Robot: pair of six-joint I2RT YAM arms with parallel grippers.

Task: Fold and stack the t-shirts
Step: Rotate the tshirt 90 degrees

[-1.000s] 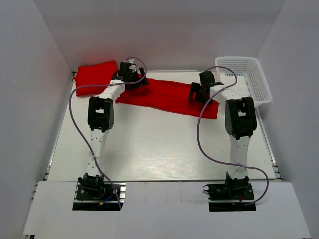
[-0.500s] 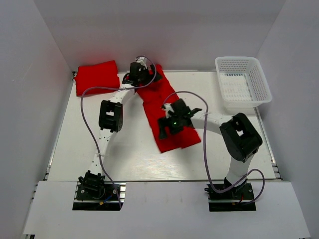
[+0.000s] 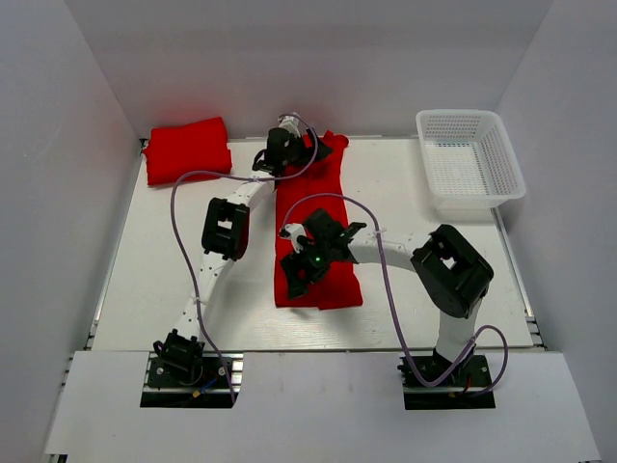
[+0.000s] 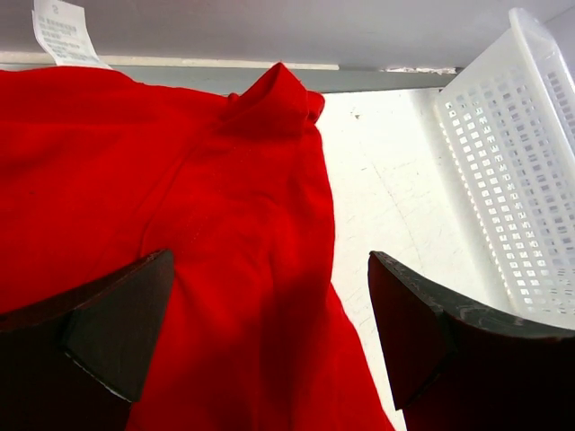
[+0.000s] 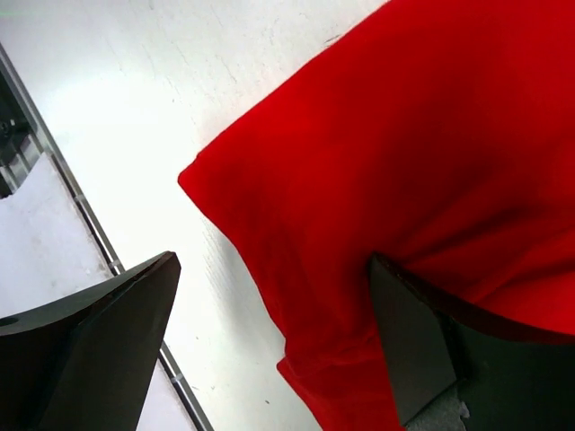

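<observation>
A long folded red t-shirt (image 3: 320,231) lies as a strip from the far edge toward the table's middle. My left gripper (image 3: 287,147) is over its far end, jaws wide apart, with red cloth (image 4: 180,180) lying flat under them and nothing held. My right gripper (image 3: 297,268) is over the near end, jaws open. In the right wrist view the cloth corner (image 5: 404,135) lies between the jaws and under the right finger (image 5: 422,341). A second folded red t-shirt (image 3: 188,149) lies at the far left corner.
A white lattice basket (image 3: 469,164) stands at the far right; it also shows in the left wrist view (image 4: 512,162). A white label (image 4: 63,31) sticks out at the shirt's far edge. The back wall is close behind the left gripper. The table's near edge rail (image 5: 54,189) shows by the right gripper.
The shirt strip has swung from lying across the far table to lying front to back. My right gripper carried its end toward the near left; my left gripper shifted right along the far edge.
</observation>
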